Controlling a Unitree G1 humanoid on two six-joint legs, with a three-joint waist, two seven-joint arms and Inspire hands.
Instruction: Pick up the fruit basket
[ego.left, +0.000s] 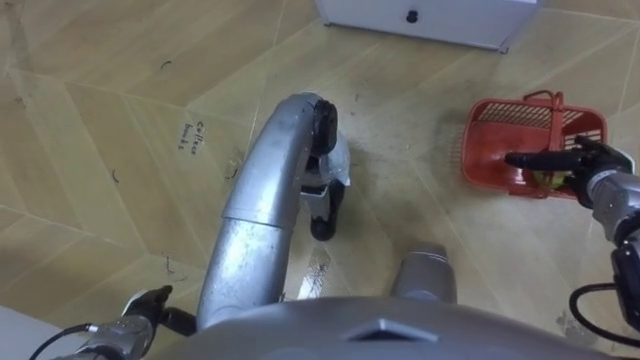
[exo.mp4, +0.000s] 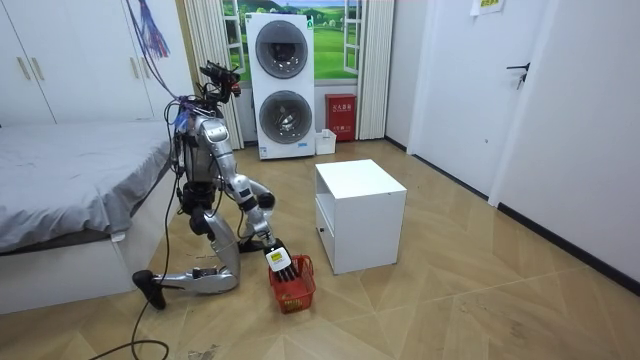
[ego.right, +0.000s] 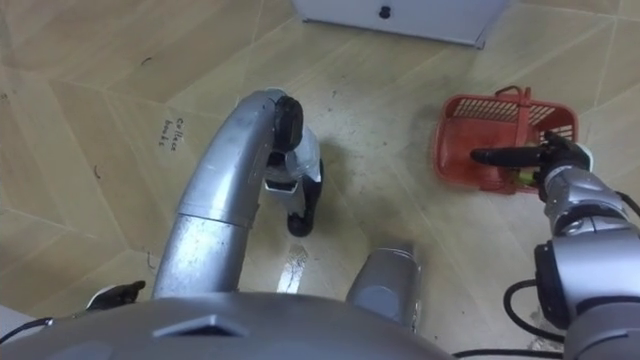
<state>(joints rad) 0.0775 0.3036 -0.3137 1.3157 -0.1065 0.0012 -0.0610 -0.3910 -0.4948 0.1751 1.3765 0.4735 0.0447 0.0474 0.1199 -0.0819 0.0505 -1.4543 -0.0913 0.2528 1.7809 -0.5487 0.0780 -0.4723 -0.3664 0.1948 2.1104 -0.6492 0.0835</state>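
Kneeling on the wooden floor, one knee down, beside a bed (exo.mp4: 60, 170) and near a white cabinet (exo.mp4: 360, 210), with stacked washing machines (exo.mp4: 285, 85) against the far wall. Standing upright on the floor close to the cabinet, at the robot's right: the fruit basket (ego.left: 505, 118), red open-meshed plastic, with its hoop handle (ego.left: 552, 98) showing at the far rim. Stretched across its mouth, the right hand (ego.left: 592, 162), fingers (ego.left: 540, 158) straight and pressed together, pointing to the robot's left, pinching nothing and not round the handle. Low at the lower left, the left hand (ego.left: 150, 300), idle, open. Inside the basket, something small and yellow-green (ego.left: 552, 181), half hidden by the hand. Probably light and fairly stiff, of slick plastic, apt to swing or tip on a one-sided hold; best taken by hooking under the middle of the handle. Dark handwriting (ego.left: 190, 135) on a floorboard, too small to read with confidence; no legible label on the basket.
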